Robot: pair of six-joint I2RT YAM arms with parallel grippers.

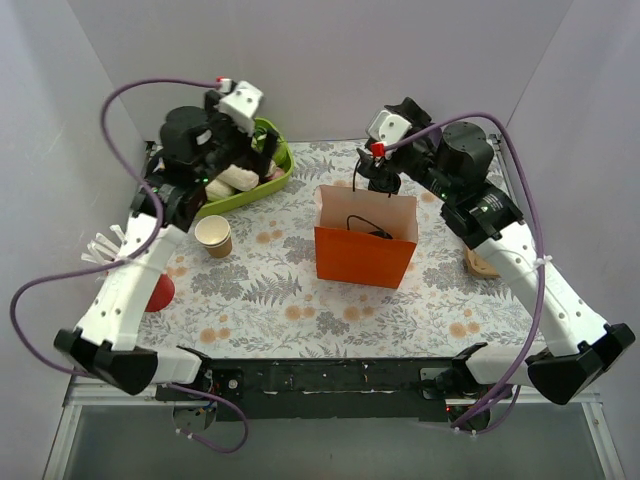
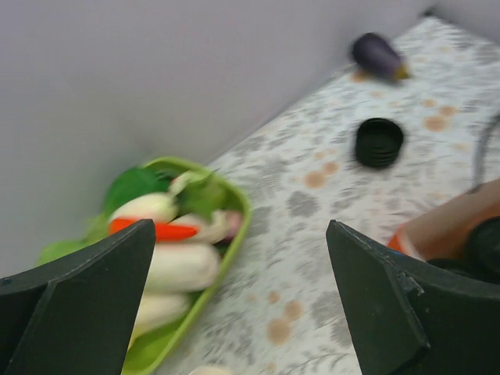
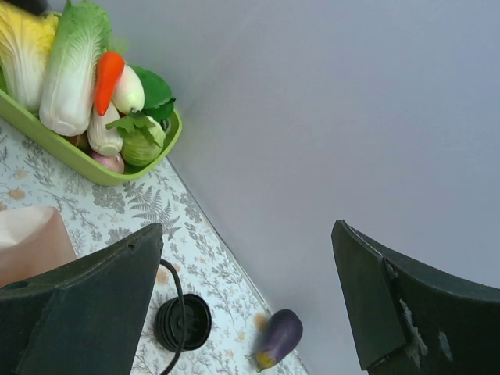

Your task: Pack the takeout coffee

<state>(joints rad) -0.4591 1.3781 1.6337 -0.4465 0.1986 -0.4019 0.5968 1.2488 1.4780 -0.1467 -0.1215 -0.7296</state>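
One open brown paper cup (image 1: pixel 213 236) of the takeout coffee stands upright without a lid, left of the orange paper bag (image 1: pixel 365 245). A stack of round black lids stands on the cloth behind the bag, also seen in the left wrist view as the lids (image 2: pixel 379 142). A second brown cup shape (image 1: pixel 482 265) lies half hidden under the right arm. My left gripper (image 1: pixel 255 150) hovers over the near end of the green tray, open (image 2: pixel 241 226) and holding nothing. My right gripper (image 1: pixel 382 182) hangs behind the bag, open (image 3: pixel 247 228) and holding nothing.
A green tray (image 1: pixel 283 168) of toy vegetables sits at the back left. A purple eggplant (image 3: pixel 277 337) lies by the back wall. A red object (image 1: pixel 160 292) and white forks (image 1: pixel 105 245) are beside the left arm. Grey walls close three sides.
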